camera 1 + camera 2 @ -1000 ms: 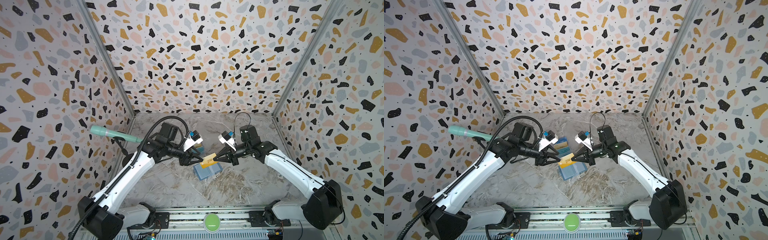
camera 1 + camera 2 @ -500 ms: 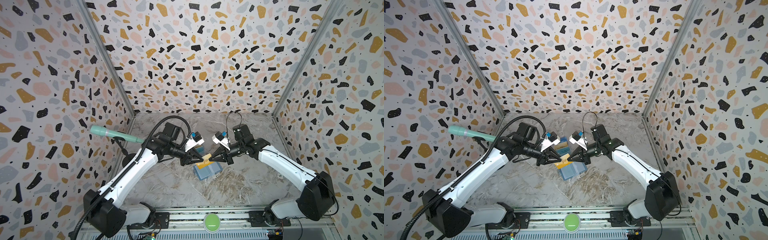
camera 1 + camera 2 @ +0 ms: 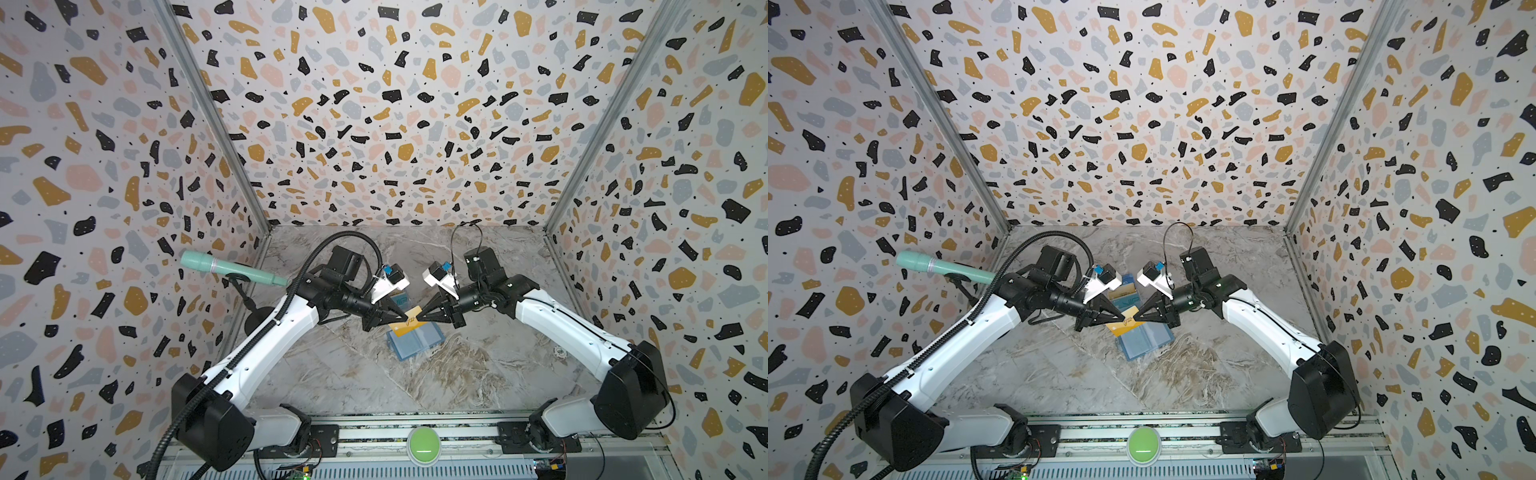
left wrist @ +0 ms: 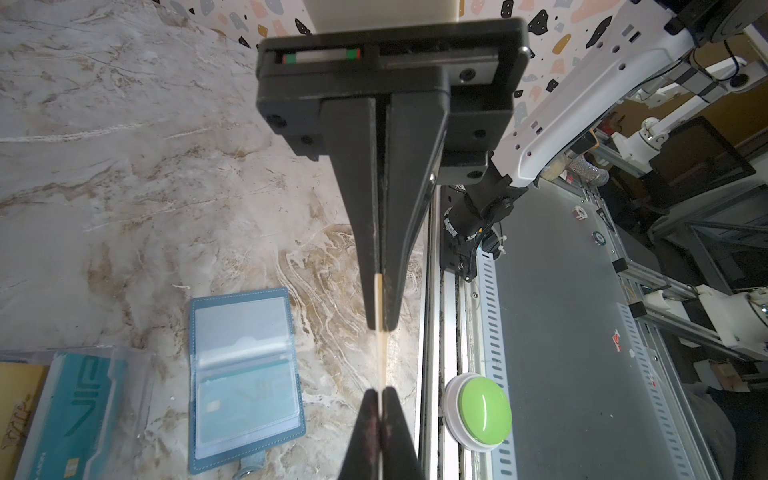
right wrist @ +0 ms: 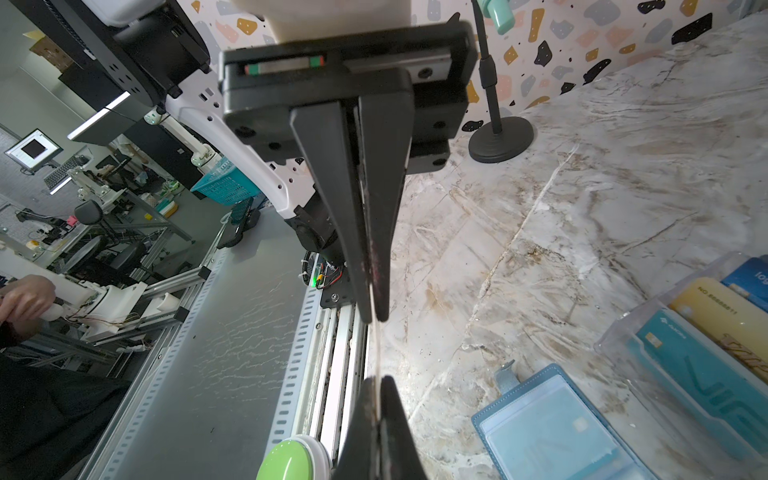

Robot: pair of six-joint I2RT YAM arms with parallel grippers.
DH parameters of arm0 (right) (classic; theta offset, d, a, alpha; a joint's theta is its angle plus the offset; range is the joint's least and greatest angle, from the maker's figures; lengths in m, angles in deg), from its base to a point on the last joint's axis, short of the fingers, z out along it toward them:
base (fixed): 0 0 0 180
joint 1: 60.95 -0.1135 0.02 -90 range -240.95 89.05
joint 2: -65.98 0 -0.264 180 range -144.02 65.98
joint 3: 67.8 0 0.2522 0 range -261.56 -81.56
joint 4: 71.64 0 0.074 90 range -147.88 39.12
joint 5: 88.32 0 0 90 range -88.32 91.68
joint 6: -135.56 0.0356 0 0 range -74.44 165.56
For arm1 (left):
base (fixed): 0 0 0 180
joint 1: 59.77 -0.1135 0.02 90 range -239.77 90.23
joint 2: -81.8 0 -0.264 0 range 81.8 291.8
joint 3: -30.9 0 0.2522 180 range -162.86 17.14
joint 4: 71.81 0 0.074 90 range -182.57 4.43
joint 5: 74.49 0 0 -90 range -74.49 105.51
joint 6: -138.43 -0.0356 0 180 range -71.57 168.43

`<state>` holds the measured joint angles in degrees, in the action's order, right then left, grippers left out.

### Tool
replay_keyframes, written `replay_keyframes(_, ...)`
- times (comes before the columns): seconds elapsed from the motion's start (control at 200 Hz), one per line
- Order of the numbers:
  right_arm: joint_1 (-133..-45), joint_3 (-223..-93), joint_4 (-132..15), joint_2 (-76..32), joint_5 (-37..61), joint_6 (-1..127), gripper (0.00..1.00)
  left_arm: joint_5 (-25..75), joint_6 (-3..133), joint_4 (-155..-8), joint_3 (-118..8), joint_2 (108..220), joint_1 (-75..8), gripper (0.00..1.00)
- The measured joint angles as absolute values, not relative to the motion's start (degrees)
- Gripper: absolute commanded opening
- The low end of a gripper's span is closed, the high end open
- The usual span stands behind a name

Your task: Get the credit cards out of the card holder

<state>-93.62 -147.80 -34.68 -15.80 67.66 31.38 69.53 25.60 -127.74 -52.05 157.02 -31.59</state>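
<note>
both hands pinch one gold card (image 3: pixel 409 322) between them, above the bench (image 3: pixel 340 374): the left hand (image 3: pixel 404 319) is pressed shut on one short edge and the right hand (image 3: pixel 419 319) on the opposite edge. in the left wrist view the card (image 4: pixel 380 345) shows edge-on as a thin pale line bridging the two sets of tips. the holder (image 3: pixel 415 341) lies open on the bench just beneath, and a teal card (image 4: pixel 245 395) sits in its clear sleeve. other cards stand in a clear stand (image 3: pixel 1121 296) behind the hands.

this looks like a handover. to do it well, only one hand should let go, and only once the other's pinch is firm; a thin, slick card slips easily. the freeing hand should spread without tugging, then back straight away along the card's plane so it does not twist. the keeper should hold level, clear of the holder.
</note>
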Motion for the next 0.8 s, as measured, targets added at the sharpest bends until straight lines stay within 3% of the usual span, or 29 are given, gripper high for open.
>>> replay_keyframes(0.04,-93.6,-147.8,-34.7,-15.8,67.4,31.5,0.01,69.4,25.8,-127.2,-51.8,157.0,-31.6,0.0)
replay_keyframes(0.115,-93.6,-147.8,-34.8,-15.8,66.7,32.0,0.26,69.2,26.8,-125.7,-51.0,156.7,-31.6,0.0)
replay_keyframes(0.275,-92.5,-147.6,-36.5,-15.8,63.7,33.9,0.62,66.6,29.1,-122.7,-49.3,155.5,-31.5,0.0)
replay_keyframes(0.355,-90.7,-146.2,-38.3,-14.8,61.2,35.6,0.74,63.5,29.6,-121.6,-49.3,155.5,-31.5,0.0)
replay_keyframes(0.561,-86.9,-139.5,-41.5,-7.6,48.5,39.7,0.79,53.4,26.5,-121.4,-51.0,158.8,-32.4,0.0)
replay_keyframes(0.801,-87.0,-134.2,-43.5,-3.1,34.2,42.4,0.79,44.2,17.3,-122.8,-59.6,172.7,-34.9,0.0)
